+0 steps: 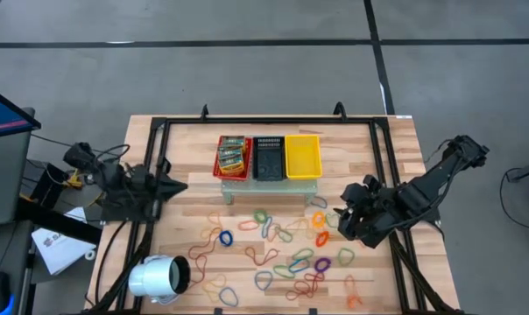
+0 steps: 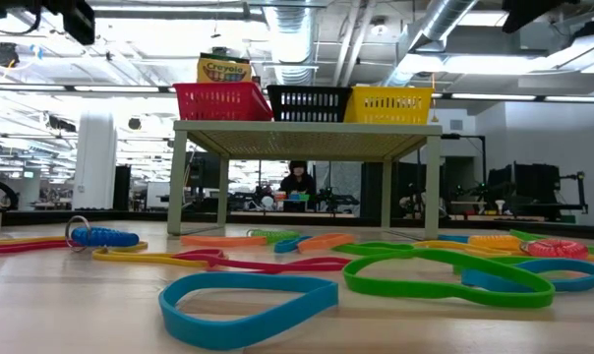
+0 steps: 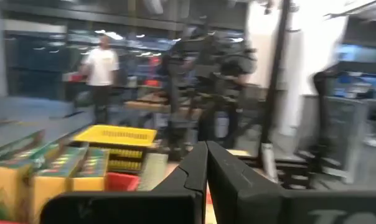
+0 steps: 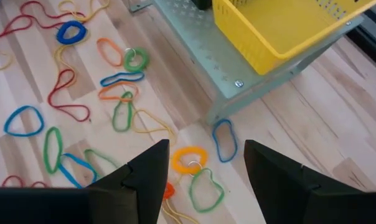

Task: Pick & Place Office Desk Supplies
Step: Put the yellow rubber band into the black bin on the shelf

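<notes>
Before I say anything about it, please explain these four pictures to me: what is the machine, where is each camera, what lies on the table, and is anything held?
It is a robot with two dark arms at a wooden table. Each arm ends in a two-finger gripper.

One camera looks straight down. One sits at table height and looks across into the room. One is on each wrist.

The left gripper is shut and holds nothing that I can see; it is near the left end of the small stand. The right gripper is open and empty, above the rubber bands.

The many coloured bands lie loose on the table. The stand carries a red basket with printed packets, a black basket and a yellow basket. A white cylinder lies near the front left corner.
</notes>
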`<state>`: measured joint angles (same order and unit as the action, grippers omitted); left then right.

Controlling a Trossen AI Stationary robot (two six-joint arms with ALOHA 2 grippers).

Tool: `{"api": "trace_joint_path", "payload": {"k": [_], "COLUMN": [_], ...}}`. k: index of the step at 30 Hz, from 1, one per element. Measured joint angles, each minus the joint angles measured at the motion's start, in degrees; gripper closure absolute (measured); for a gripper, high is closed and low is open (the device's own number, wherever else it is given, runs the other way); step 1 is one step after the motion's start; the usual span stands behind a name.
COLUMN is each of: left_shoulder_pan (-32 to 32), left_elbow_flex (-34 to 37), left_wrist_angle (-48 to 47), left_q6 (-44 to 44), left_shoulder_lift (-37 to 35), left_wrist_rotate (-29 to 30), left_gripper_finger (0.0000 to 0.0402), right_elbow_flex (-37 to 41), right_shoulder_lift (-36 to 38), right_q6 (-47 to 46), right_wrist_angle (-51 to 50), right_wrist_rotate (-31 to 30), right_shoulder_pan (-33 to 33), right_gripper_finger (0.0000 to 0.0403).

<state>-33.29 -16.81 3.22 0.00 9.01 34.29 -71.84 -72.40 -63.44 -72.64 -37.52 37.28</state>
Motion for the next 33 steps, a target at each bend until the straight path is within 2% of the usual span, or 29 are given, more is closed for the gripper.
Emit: {"api": "trace_joint_path", "payload": {"k": [3, 7, 11, 17, 21, 26, 29, 33], "left_shoulder_pan": [0.0, 0.0, 0.6, 2.7, 5.8, 9.6, 10.4, 10.5], "left_elbow_flex": [-2.0, -7.6, -14.9, -25.2, -28.9, -29.3, -29.3, -29.3], "left_wrist_angle": [-1.2, -5.4, -15.4, -33.9, -41.4, -47.1, -48.7, -48.2], "left_q6": [-2.0, -7.0, -15.2, -29.0, -35.5, -41.4, -41.5, -40.7], "left_shoulder_lift": [7.9, 20.0, 30.5, 42.6, 48.4, 52.8, 54.5, 56.8], "left_wrist_rotate": [1.6, 3.7, 3.2, 2.8, -0.3, -6.2, -7.2, -9.7], "left_gripper_finger": [0.0401, 0.0401, 0.0401, 0.0401, 0.0401, 0.0387, 0.0356, 0.0292], "right_elbow_flex": [1.3, 5.0, 5.6, 5.6, 6.7, 11.5, 14.0, 15.8], "right_shoulder_lift": [0.0, 0.7, 5.3, 13.9, 16.5, 17.4, 17.3, 17.3], "right_q6": [0.1, 1.1, 3.9, 7.4, 7.5, 5.6, 3.3, 0.5], "right_wrist_angle": [0.1, 0.7, 1.8, 4.5, 5.0, 5.9, 5.9, 6.0], "right_wrist_rotate": [-0.2, -4.2, -5.2, -9.0, -10.3, -10.5, -10.5, -10.4], "right_shoulder_pan": [0.2, 1.9, 2.2, 3.8, 4.5, 4.7, 4.6, 4.8], "right_gripper_finger": [0.0198, 0.0199, 0.0211, 0.023, 0.0234, 0.0224, 0.0213, 0.0199]}}
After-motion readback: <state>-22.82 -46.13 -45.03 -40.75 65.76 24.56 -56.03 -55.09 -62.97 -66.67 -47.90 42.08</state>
